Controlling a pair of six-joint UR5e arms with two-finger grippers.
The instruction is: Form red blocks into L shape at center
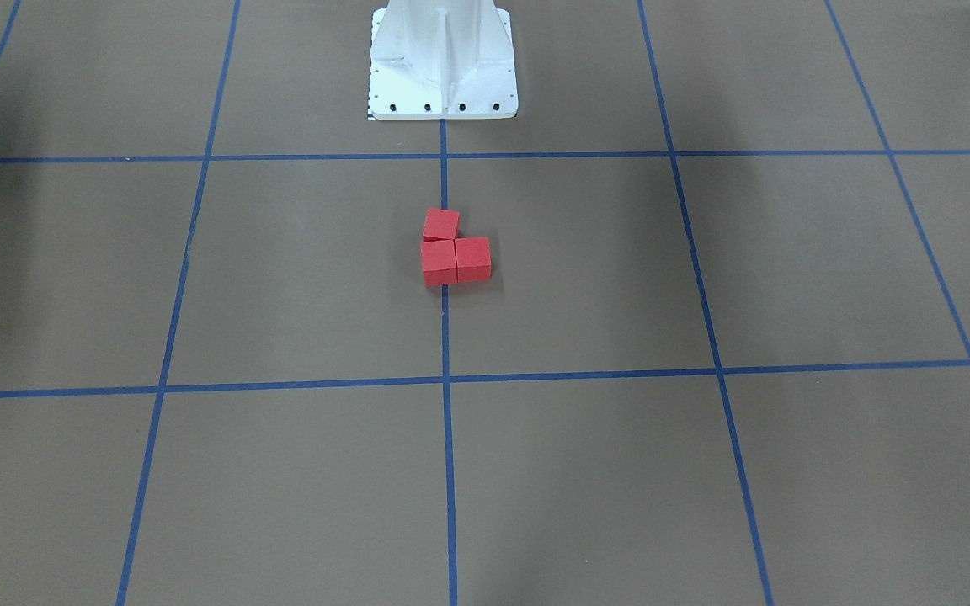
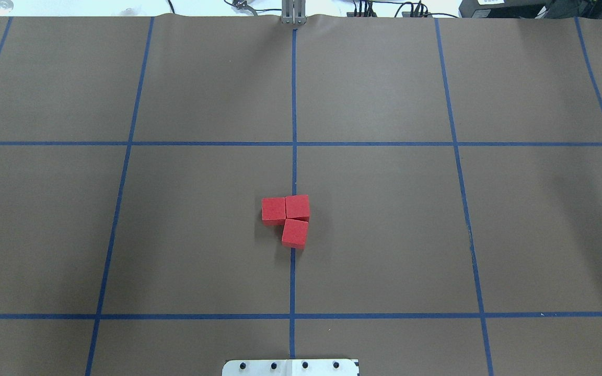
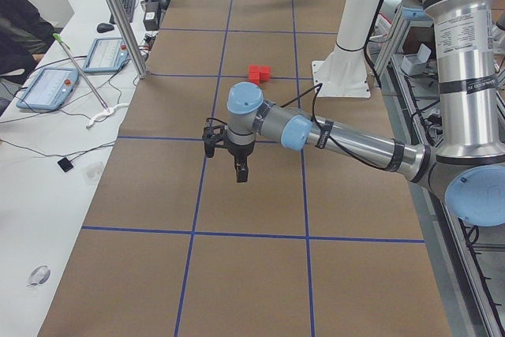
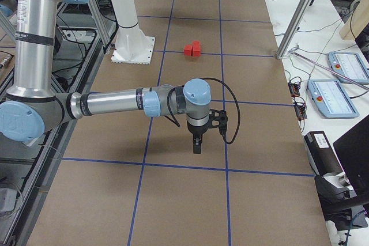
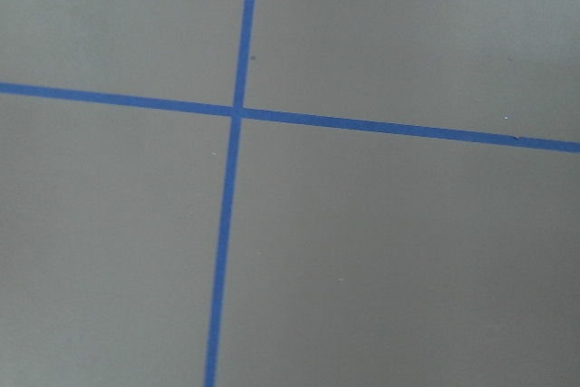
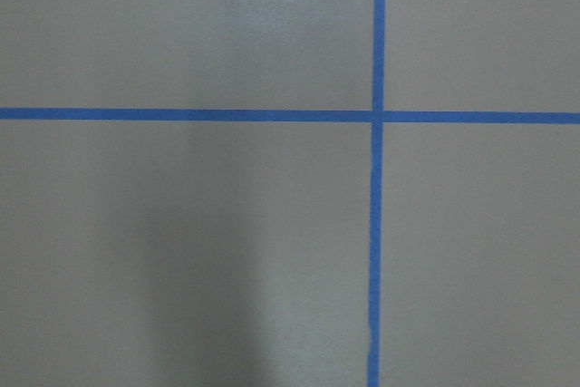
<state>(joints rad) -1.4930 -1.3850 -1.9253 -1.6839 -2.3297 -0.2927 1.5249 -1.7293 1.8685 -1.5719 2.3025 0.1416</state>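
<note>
Three red blocks lie touching in an L shape on the centre grid line of the brown table: one, the corner one and one beside it. They also show in the overhead view and small in both side views. My left gripper hangs over the table far from the blocks, pointing down. My right gripper hangs likewise at the other end. Both are open. Both wrist views show only brown paper and blue tape.
The white robot pedestal stands just behind the blocks. Blue tape lines divide the table into squares. Metal posts and desks with tablets border the operators' side.
</note>
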